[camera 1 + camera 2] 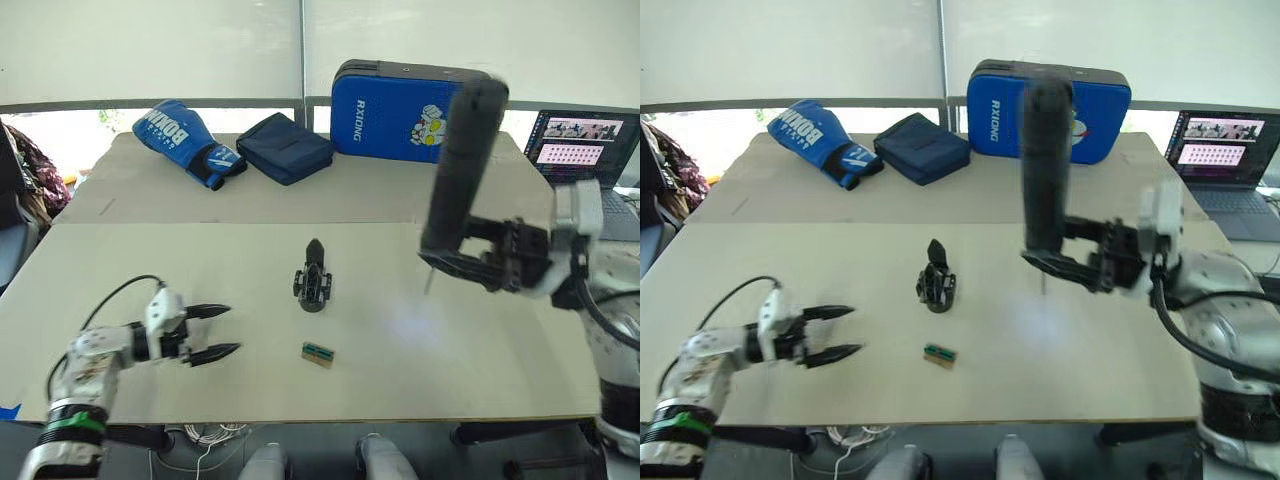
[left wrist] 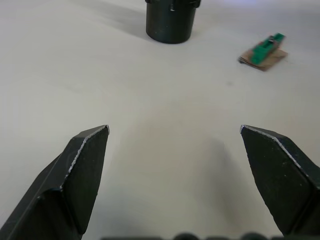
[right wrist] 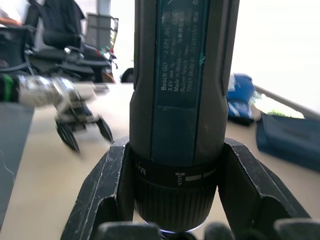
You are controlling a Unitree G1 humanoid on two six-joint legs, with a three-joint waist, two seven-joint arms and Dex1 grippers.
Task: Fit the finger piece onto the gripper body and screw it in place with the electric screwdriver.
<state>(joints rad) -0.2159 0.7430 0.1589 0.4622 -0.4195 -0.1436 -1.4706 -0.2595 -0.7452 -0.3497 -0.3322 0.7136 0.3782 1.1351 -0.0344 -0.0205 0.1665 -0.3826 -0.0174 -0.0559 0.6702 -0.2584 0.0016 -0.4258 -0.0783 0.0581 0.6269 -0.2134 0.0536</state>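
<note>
Now – right hand grips electric screwdriver (upright) | left hand open, empty

The gripper body, black with its pointed finger up, stands upright mid-table. The electric screwdriver, a thick black cylinder, is held nearly upright above the table's right half, bit downward.

We see bright daylight from the windows behind, soft shadows on the desk, blurred background in the right wrist view.
</note>
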